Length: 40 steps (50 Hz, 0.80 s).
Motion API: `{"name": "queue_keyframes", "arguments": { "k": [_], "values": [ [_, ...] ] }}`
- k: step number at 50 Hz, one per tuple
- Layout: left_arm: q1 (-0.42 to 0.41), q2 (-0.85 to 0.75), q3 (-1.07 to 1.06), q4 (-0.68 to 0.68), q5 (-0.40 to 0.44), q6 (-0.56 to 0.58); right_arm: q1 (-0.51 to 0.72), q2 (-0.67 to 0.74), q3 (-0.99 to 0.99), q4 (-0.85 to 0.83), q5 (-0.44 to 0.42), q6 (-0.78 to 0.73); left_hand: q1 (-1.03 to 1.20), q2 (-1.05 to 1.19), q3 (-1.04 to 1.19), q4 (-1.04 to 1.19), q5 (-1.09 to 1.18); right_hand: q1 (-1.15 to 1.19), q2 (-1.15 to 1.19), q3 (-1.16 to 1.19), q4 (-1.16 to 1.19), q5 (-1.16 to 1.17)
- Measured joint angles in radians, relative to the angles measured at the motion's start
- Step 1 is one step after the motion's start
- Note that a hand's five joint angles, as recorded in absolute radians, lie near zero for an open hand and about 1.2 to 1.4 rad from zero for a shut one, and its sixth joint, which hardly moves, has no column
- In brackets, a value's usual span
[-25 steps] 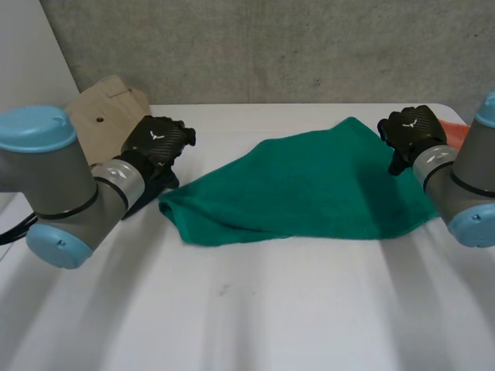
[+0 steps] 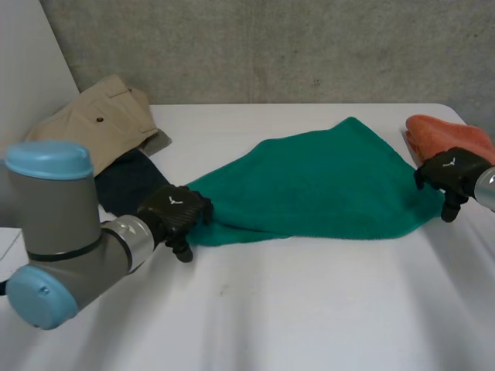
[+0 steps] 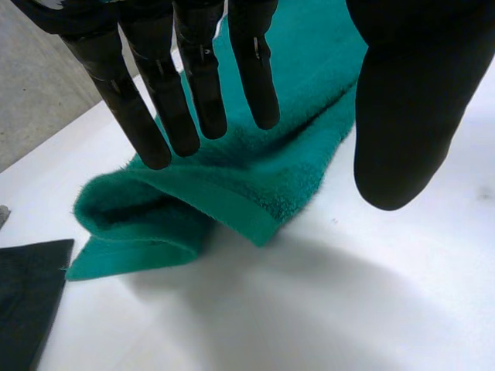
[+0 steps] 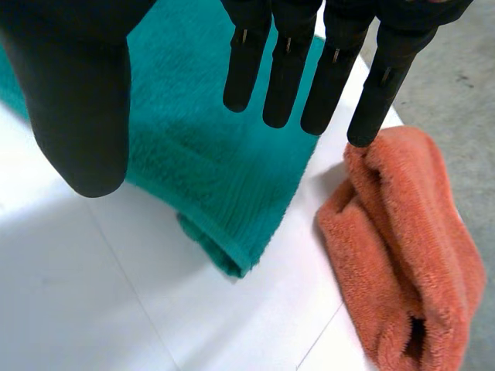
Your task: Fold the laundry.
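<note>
Both hands have come toward the near side of the table since half a second ago: the left hand (image 2: 174,212) has left the far corner by the tan trousers (image 2: 97,116) and now sits at the near-left corner of the green towel (image 2: 309,185), while the right hand (image 2: 452,174) has dropped from the towel's far right edge to its right-hand corner, uncovering an orange towel (image 2: 445,133). The green towel lies loosely doubled across the middle of the white table (image 2: 309,309), its 2 layers showing as a rolled fold at the left corner. In the left wrist view the fingers (image 3: 193,85) are straight and spread away from the thumb (image 3: 410,100), poised over that folded corner and gripping nothing. In the right wrist view the fingers (image 4: 286,62) are likewise straight and apart from the thumb (image 4: 77,100), above the towel's right corner, with the bunched orange towel just beside their tips. A dark cloth (image 2: 128,182) lies between the trousers and the left hand.
</note>
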Motion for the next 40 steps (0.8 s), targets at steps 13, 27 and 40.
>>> {"name": "queue_keyframes", "arguments": {
  "k": [13,27,40],
  "values": [
    [0.003,-0.141,0.131,0.028,-0.09,0.068,-0.01,0.132,-0.023,-0.229,-0.05,-0.028,-0.136,-0.142,-0.142,-0.151,-0.152,0.118,0.128,0.126,0.12,0.146],
    [-0.01,-0.242,0.24,0.072,-0.109,0.164,-0.003,0.188,-0.074,-0.324,-0.03,0.077,-0.115,-0.104,-0.102,-0.095,-0.089,0.568,0.611,0.615,0.621,0.63],
    [-0.032,-0.334,0.332,0.141,-0.111,0.241,-0.002,0.138,-0.03,-0.31,-0.041,0.148,0.167,0.153,0.144,0.151,0.147,0.568,0.611,0.615,0.623,0.638]
  ]
}}
